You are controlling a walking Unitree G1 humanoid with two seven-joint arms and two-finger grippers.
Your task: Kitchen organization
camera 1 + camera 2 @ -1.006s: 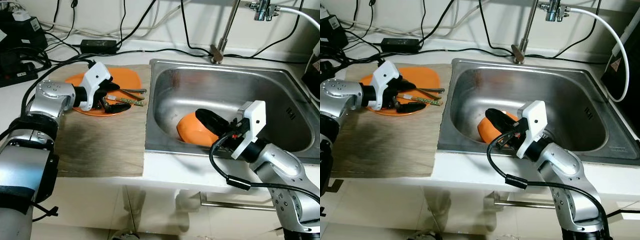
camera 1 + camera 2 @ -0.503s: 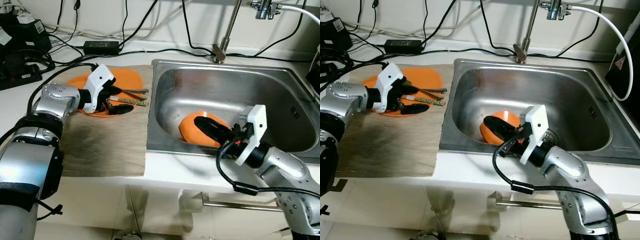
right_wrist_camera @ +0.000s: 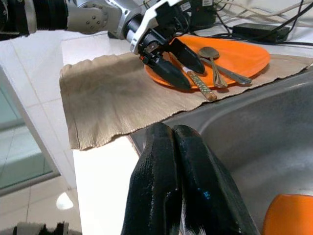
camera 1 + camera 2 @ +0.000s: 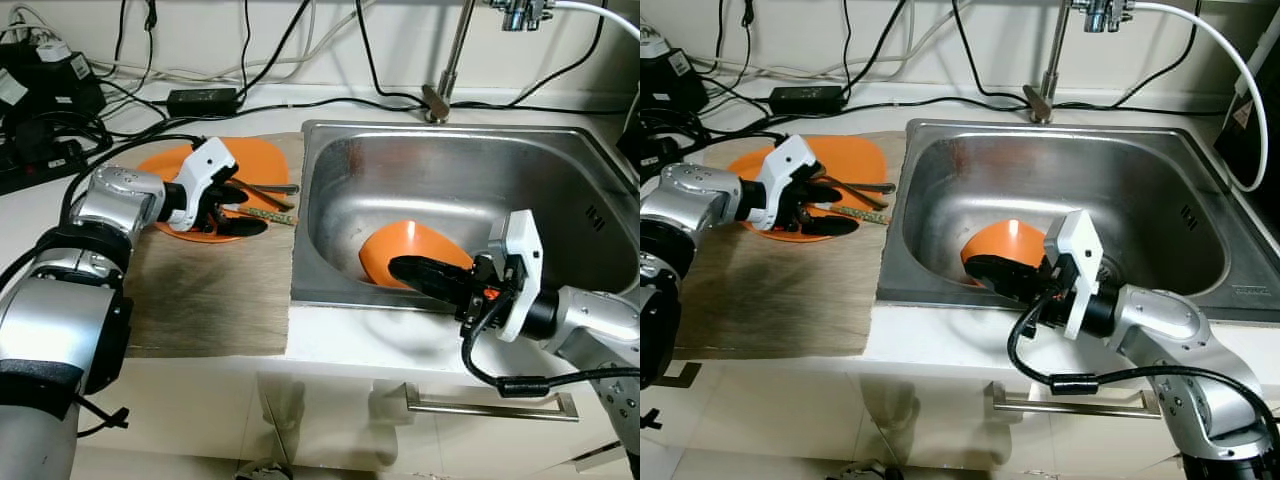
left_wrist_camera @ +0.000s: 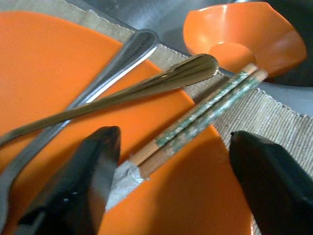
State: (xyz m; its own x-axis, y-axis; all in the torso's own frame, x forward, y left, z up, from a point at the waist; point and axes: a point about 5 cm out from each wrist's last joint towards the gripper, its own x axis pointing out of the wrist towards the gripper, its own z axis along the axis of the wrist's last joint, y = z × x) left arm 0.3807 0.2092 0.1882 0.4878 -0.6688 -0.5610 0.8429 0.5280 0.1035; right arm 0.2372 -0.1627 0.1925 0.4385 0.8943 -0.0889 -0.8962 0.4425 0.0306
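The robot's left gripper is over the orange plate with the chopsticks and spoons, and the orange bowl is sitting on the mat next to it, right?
Not quite. The orange bowl is down in the sink, not on the mat, as the left eye view shows. The rest is right: the left gripper is open over the orange plate with the chopsticks and spoons.

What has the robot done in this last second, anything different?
The right gripper has drawn back from the orange bowl toward the sink's front wall, fingers shut and empty. The left gripper stays open over the chopsticks on the orange plate.
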